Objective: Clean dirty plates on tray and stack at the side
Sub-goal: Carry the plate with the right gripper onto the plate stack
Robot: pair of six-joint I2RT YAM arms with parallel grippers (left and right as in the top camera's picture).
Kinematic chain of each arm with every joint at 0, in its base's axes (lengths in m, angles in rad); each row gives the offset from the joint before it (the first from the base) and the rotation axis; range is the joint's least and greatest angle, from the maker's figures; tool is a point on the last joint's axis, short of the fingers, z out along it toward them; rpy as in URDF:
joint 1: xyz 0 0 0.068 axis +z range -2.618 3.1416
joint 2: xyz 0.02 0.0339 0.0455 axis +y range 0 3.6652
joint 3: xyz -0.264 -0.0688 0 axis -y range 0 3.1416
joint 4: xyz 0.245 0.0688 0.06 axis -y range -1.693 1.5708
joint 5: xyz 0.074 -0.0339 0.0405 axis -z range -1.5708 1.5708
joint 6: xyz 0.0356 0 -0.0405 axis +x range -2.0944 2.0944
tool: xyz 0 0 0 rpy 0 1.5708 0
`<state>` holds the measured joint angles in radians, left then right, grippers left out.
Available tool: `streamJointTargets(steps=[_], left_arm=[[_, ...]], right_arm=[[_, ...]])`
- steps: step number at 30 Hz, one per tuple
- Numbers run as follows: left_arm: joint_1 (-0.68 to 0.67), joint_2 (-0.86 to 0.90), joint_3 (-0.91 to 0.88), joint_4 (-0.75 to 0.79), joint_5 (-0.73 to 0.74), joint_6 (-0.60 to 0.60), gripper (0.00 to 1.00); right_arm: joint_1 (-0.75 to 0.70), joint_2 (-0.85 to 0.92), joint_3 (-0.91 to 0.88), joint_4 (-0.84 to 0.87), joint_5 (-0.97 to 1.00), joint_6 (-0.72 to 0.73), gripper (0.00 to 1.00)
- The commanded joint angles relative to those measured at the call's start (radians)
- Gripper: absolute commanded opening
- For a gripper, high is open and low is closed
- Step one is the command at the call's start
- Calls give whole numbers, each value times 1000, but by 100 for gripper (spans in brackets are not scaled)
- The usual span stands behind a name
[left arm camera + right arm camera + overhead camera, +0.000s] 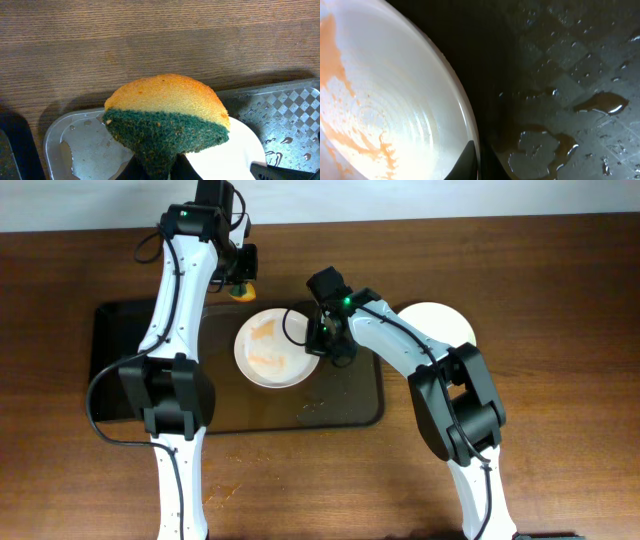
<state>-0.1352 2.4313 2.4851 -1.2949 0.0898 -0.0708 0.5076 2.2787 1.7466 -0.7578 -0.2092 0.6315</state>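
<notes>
A white plate (272,350) smeared with orange sauce lies on the black tray (120,340). My right gripper (322,345) is shut on the plate's right rim; in the right wrist view the rim (465,112) runs between my fingers (479,162). My left gripper (240,280) is shut on a yellow and green sponge (243,290), held above the tray's far edge, apart from the plate. The left wrist view shows the sponge (167,117) pinched at its green base. A clean white plate (440,320) lies on the table right of the tray.
The tray floor is wet, with brown puddles and droplets (600,102). Crumbs lie on the wooden table (560,330) in front of the tray. The tray's far corner shows in the left wrist view (75,145).
</notes>
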Motion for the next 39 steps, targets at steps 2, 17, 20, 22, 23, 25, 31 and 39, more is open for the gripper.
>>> streamJointTargets(steps=[2,17,20,22,23,25,31,39], left_arm=[[1,5,2,3,-7,19,11],[1,5,2,26,-8,19,11],[1,5,2,26,-8,19,11],[1,5,2,26,-8,19,11],[1,5,2,26,-8,19,11],[1,5,2,26,-8,19,11],[1,5,2,26,-8,19,11],[1,5,2,26,-8,19,11]], right_arm=[[-3,-160,-4,-106,175,-69,4],[402,-380,-5,-433,1497,-20,4],[459,-380,-5,-440,1591,-20,4],[470,-380,-5,-445,1617,-21,4],[473,-380,-5,-450,1618,-21,4],[473,-380,-5,-459,1617,-20,4],[470,-380,-5,-460,1581,19,4],[212,-380,-5,-437,871,-1,4]])
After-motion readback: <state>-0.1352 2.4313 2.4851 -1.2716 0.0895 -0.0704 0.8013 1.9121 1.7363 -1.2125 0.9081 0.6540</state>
